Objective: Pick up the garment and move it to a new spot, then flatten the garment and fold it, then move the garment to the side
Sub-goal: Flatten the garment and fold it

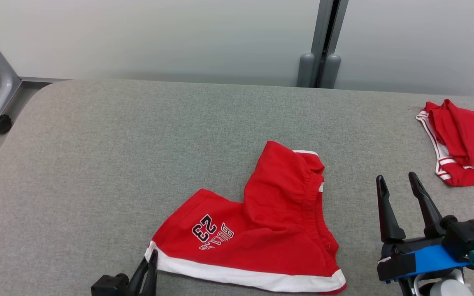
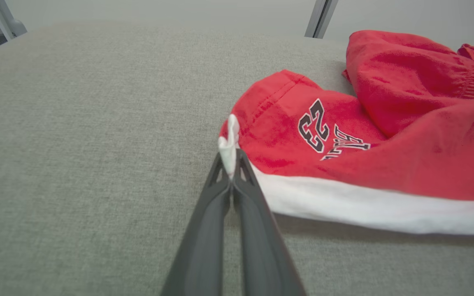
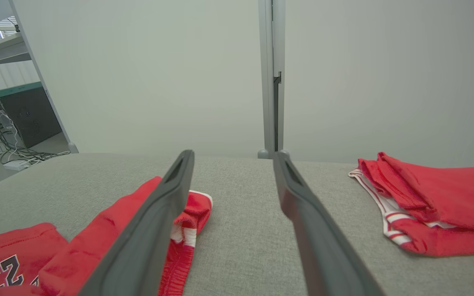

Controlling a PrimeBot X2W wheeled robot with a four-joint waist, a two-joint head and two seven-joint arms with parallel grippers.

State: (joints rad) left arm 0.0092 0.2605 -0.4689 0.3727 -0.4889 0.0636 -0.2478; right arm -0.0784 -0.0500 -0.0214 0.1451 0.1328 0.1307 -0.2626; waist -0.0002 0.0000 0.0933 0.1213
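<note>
1. Left gripper [image 1: 152, 257]: the head view's bottom edge cuts it off; just the fingers and a bit of dark body show.
2. Shorts [image 1: 257, 230]: the white hem's near-left corner vanishes between that gripper's pressed-together fingers.
3. The shorts' far half lies folded over the near one, hiding the cloth beneath and, in the left wrist view, the end of the lettering [image 2: 344, 144].
4. Right gripper [image 1: 396, 176]: its wrist runs off the bottom edge.
5. Second garment [image 1: 467, 139], far right: cut by the right edge.
6. Frame [image 1: 0, 88], far left: cut by the left edge.
</note>
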